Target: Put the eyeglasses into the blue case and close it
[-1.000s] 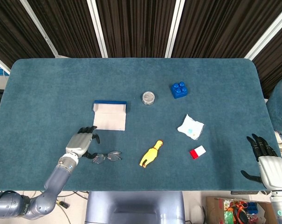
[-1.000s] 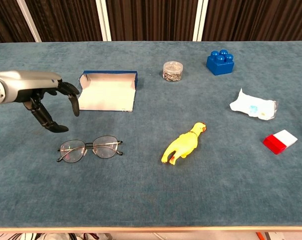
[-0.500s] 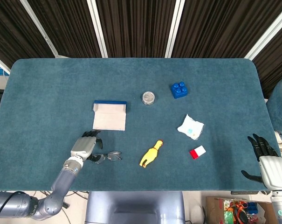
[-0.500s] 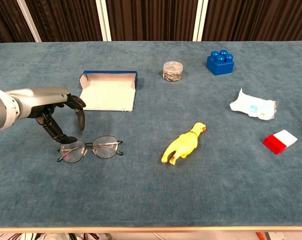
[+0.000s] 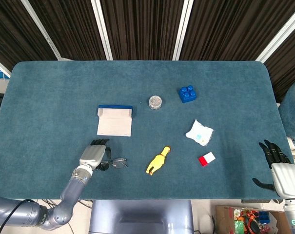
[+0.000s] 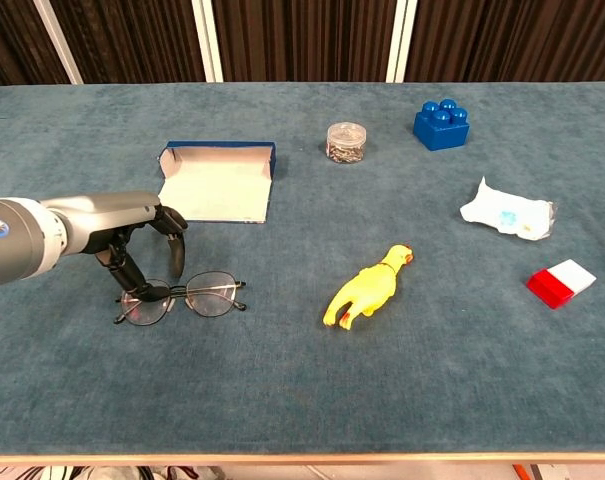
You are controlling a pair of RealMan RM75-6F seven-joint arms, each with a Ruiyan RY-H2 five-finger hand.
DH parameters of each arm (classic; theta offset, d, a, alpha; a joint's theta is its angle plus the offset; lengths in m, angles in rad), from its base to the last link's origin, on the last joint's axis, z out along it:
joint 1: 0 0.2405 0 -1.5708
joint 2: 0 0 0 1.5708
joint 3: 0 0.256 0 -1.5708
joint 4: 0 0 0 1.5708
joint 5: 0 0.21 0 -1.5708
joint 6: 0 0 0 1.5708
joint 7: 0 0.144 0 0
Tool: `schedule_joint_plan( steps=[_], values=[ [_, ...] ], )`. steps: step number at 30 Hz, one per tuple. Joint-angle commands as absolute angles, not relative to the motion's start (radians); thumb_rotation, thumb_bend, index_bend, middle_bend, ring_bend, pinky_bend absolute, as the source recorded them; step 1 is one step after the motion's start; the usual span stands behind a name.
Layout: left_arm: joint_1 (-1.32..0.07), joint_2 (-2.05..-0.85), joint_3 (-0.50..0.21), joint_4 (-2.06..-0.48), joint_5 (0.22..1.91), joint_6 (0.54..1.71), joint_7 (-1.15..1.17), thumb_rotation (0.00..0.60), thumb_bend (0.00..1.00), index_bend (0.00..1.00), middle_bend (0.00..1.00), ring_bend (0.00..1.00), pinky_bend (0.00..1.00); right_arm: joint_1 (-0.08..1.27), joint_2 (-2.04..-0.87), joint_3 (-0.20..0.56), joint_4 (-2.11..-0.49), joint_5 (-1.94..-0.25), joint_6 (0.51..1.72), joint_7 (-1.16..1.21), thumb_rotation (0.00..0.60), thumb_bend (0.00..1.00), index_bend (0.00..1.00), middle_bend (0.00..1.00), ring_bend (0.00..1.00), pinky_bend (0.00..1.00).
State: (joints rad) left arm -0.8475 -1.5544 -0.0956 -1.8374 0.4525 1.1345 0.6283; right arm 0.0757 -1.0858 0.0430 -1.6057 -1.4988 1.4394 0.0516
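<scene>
table (image 5: 49, 87): blue felt top | backdrop: dark curtains (image 5: 142, 27) (white posts)

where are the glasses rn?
The eyeglasses lie on the table's near left in both views, in front of the open blue case and left of the yellow rubber chicken; the left robot hand is directly over their left lens.

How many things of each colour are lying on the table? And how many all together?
Blue: 2, the open blue case and the toy block
Yellow: 1, the rubber chicken
Red and white: 1, the small box
White: 1, the wipes packet
See-through: 2, the eyeglasses and the little round jar
Total: 7
</scene>
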Motion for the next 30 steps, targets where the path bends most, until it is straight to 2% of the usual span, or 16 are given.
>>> schedule_joint_plan(
  steps=[1, 17, 30],
  values=[
    [-0.85, -1.56, -0.093, -1.832, 0.448, 1.136, 0.638, 0.6, 0.32, 0.5, 0.07, 0.0, 0.0, 0.076, -1.085, 0.043, -1.606, -1.498, 1.438, 0.053, 0.6, 0.07, 0.0, 0.0, 0.04, 0.21],
    [-0.861, -1.602, -0.102, -1.79, 0.44, 1.15, 0.675, 0.6, 0.32, 0.53, 0.08, 0.0, 0.0, 0.079, -1.085, 0.043, -1.608, -1.495, 1.431, 0.053, 0.6, 0.08, 0.0, 0.0, 0.04, 0.21],
    [-0.871, -1.627, -0.112, -1.766, 0.429, 1.151, 0.704, 0.6, 0.37, 0.55, 0.08, 0.0, 0.0, 0.08, -1.082, 0.042, -1.612, -1.489, 1.422, 0.059, 0.6, 0.08, 0.0, 0.0, 0.04, 0.21]
  ],
)
